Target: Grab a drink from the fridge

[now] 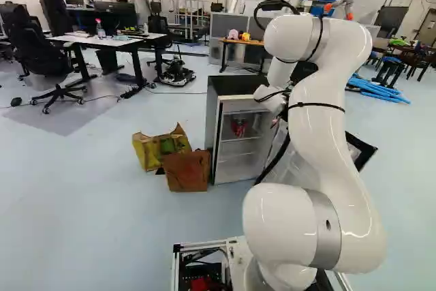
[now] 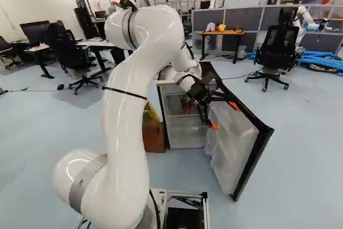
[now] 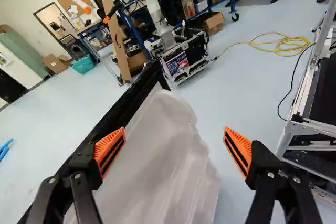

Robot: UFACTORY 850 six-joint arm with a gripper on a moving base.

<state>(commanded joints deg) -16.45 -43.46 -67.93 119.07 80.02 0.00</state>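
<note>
A: Left base view, and you've got the drink [image 1: 238, 126] showing as a small red shape on a shelf inside the fridge [image 1: 238, 85]. It's too small to tell you can from bottle.

B: Your arm [image 1: 317, 114] is rising tall right of the middle here, arching over, its wrist end dipping beside the fridge's top.

A: Over to the right base view: same red patch on the shelf. Your arm leans ahead and to the right, and the gripper [image 2: 225, 116] angles down by the inner side of the swung-out door [image 2: 236, 143].

B: So where's your drink from there? Inside the fridge, left of the fingers in this view, well apart from them.

A: Wrist view now! Your gripper [image 3: 175, 132] has its fingers spread wide, orange pads [image 3: 109, 150] facing across a broad gap, with hold of nothing.

B: And what you see ahead and between those fingers is the door's pale lining, its dark edge running past one finger
</note>
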